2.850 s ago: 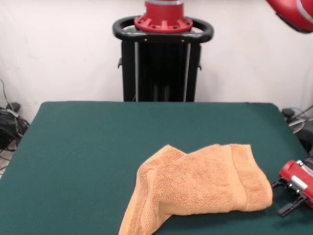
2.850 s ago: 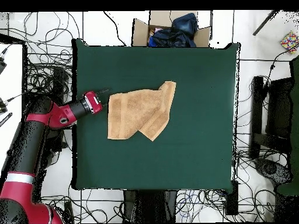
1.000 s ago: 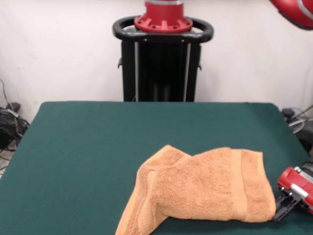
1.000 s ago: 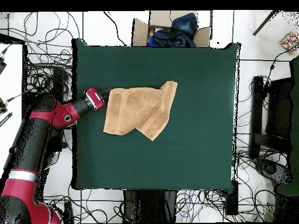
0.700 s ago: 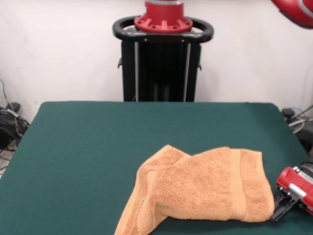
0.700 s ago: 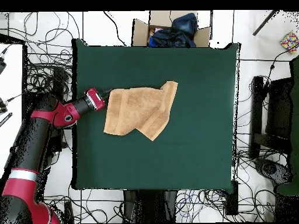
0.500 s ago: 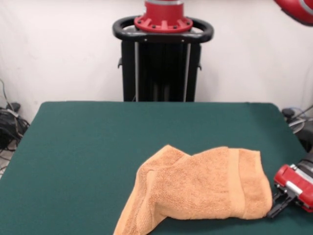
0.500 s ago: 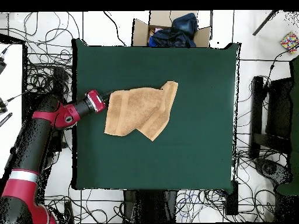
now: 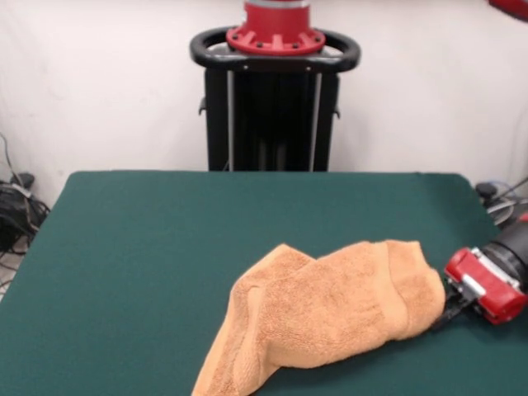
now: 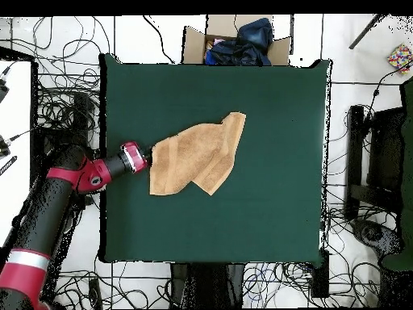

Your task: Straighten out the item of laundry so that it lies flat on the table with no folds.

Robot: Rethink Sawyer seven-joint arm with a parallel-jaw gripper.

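Front and overhead views of the work surface. The table (image 9: 165,247) (image 10: 274,210) presents a dark green top with wide bare felt on every side of the towel (image 9: 330,309) (image 10: 198,157). In the overhead view the gripper (image 9: 444,315) (image 10: 148,161) sits just inside the table edge across which the arm (image 10: 77,173) reaches. Beyond the gripper's tips the felt runs clear past the towel to the opposite edge. To either side of the gripper, along that same edge, the felt is also bare up to both corners. A cardboard box (image 10: 234,44) holding dark cloth stands off the table at its far side from the base.

The towel lies rumpled and folded, directly ahead of the gripper. Its nearest corner meets the dark fingertips, and the cloth there is bunched into a rounded lump rather than lying flat. From that corner the towel spreads away from the gripper, with one lobe angled off toward the box side. In the front view that same lobe reaches the lower picture edge.

The red gripper body lies low over the felt, its tips buried against the towel's edge. The jaws are closed on the cloth.
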